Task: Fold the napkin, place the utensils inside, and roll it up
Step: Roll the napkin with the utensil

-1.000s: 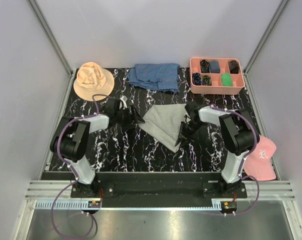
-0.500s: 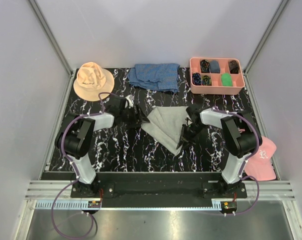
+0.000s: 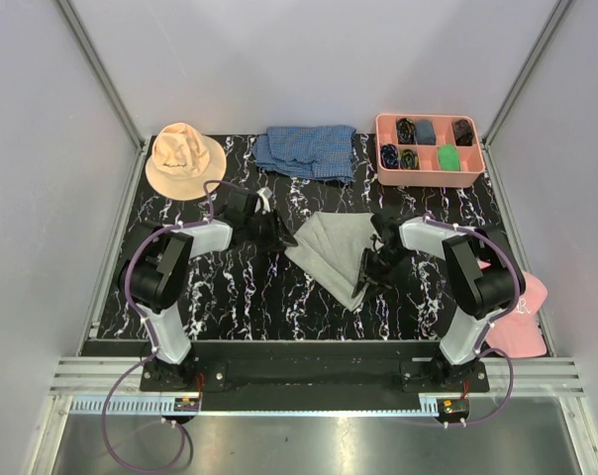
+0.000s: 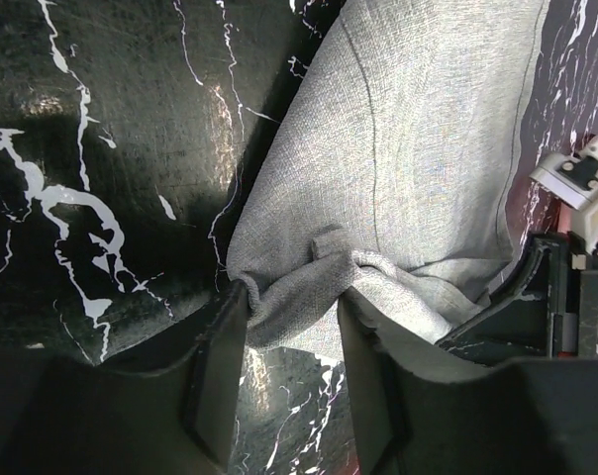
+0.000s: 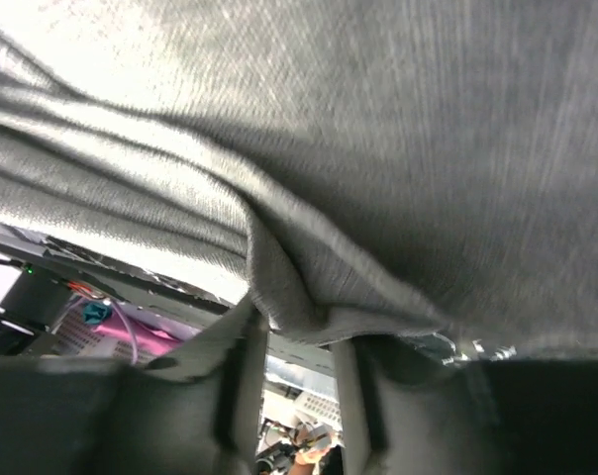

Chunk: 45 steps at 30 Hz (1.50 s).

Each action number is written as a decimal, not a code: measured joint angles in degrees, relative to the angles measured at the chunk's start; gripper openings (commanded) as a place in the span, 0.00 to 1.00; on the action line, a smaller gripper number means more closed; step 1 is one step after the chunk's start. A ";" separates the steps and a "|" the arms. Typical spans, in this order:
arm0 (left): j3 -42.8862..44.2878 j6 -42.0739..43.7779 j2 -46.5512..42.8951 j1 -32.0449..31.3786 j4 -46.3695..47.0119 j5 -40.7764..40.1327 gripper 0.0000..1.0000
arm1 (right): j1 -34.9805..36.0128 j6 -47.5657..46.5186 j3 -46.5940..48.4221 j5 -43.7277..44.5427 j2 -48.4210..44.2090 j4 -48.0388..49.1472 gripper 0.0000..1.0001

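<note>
The light-grey napkin [image 3: 334, 252] lies folded in layers on the black marbled table between the two arms. My left gripper [image 3: 279, 234] is shut on the napkin's left corner; in the left wrist view the cloth [image 4: 408, 148] bunches between the fingers [image 4: 218, 366]. My right gripper [image 3: 366, 277] is shut on the napkin's right edge; in the right wrist view the cloth [image 5: 378, 148] fills the frame and a fold sits between the fingers [image 5: 242, 376]. The utensils are out of view.
A peach bucket hat [image 3: 184, 158] lies back left, a blue checked cloth [image 3: 307, 150] at the back, a pink compartment tray [image 3: 386, 168] back right, and a pink cap [image 3: 517, 312] at the right edge.
The left gripper has moved slightly right and the right one slightly toward the front, dragging the napkin with them. Both keep their hold on the cloth.
</note>
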 measured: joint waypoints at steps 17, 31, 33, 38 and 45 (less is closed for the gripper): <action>4.66 1.44 1.44 -0.57 -7.61 -0.66 0.39 | 4.39 -5.35 16.52 5.42 -14.36 -4.17 0.76; 6.10 1.84 2.16 -0.57 -9.49 -0.61 0.38 | 17.88 -14.16 21.38 15.47 -0.15 2.08 0.80; 6.10 1.86 2.16 -0.57 -9.77 -0.63 0.39 | 17.88 -14.56 20.28 16.52 0.00 3.23 0.80; 6.19 2.08 2.16 -0.57 -10.36 -0.61 0.38 | 18.08 -14.80 15.32 18.21 0.42 7.58 0.80; 6.23 2.16 2.16 -0.57 -10.51 -0.61 0.38 | 20.04 -14.88 12.94 21.22 2.93 10.64 0.80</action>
